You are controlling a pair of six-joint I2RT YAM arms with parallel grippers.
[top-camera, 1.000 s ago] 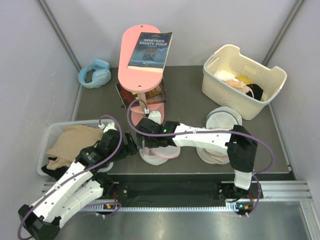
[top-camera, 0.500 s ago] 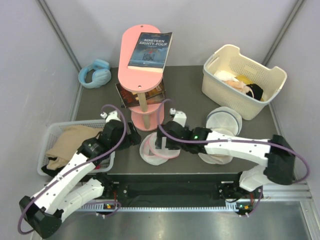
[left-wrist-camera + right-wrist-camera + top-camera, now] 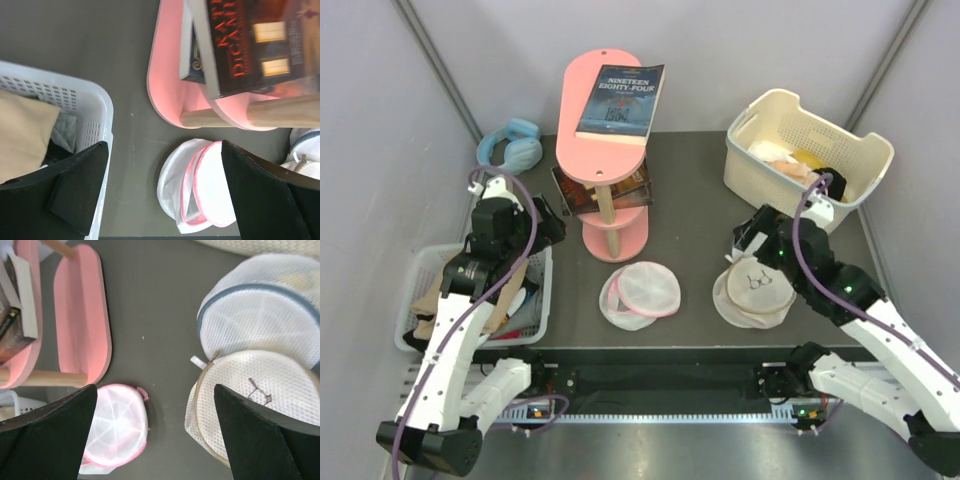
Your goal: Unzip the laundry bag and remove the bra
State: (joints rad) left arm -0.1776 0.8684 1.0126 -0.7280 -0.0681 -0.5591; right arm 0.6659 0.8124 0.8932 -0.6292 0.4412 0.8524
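The laundry bag [image 3: 640,294], round white mesh with pink trim, lies flat near the table's front middle. In the left wrist view the laundry bag [image 3: 200,192] has its pink-edged lid parted from the body along one side. The bra does not show; I cannot tell whether it is inside. My left gripper [image 3: 548,222] hovers open up and to the left of the bag, and its fingers frame the bag from above [image 3: 164,150]. My right gripper [image 3: 752,238] is open to the right of the bag, with nothing between its fingers [image 3: 155,390].
A pink two-tier stand [image 3: 610,100] with books stands behind the bag. A white basket [image 3: 545,300] with tan cloth sits at left and a cream basket [image 3: 807,160] of clothes at back right. A beige-rimmed mesh bag [image 3: 752,292] and a blue-rimmed one [image 3: 260,315] lie under the right arm. Blue earmuffs [image 3: 510,146] lie at back left.
Both arms have pulled away from the pink-trimmed bag. The left rose back towards the left basket; the right swung right, over the beige-rimmed bag. The bag now lies uncovered.
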